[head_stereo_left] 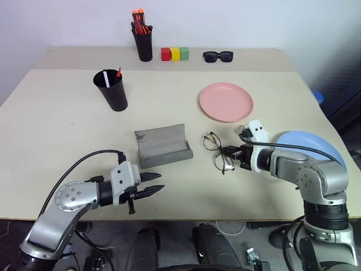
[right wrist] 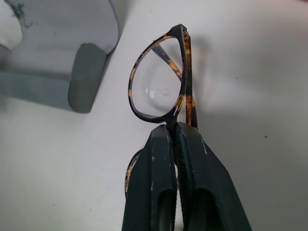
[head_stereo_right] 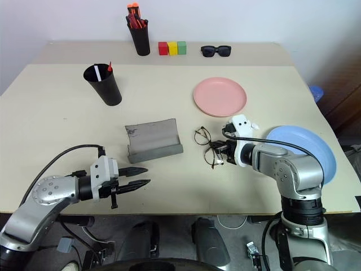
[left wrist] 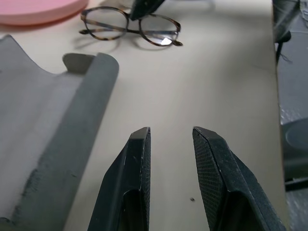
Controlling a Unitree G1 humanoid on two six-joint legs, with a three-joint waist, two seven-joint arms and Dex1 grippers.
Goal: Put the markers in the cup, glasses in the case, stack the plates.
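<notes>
Quick status, working from the near edge of the table [head_stereo_left: 51, 169] back. The left gripper [head_stereo_left: 153, 188] hangs just over the front edge with its fingers a little apart and nothing between them, pointing right, past the front of the case. The right gripper [right wrist: 176, 129] has its fingers pinched tight on the bridge of the glasses [head_stereo_left: 218, 151], between the two lenses. The glasses look like they're resting on the table, just right of the grey case [head_stereo_left: 163, 145], not in it yet.

The case lies open and empty near the middle of the front half, trough facing up. So I'd call the glasses step underway, with the actual drop-in to come.

The light blue plate [head_stereo_left: 316, 144] sits at the right edge, partly hidden behind the right arm, and the pink plate [head_stereo_left: 225, 101] is on its own further back toward the middle right. They're apart, so no stacking done.

Further back on the left, the black cup [head_stereo_left: 111, 90] already has a white marker [head_stereo_left: 105, 79] and a red marker [head_stereo_left: 119, 72] sticking out of it, so that part looks finished.

Rough guess: one of three jobs done, one in progress.
</notes>
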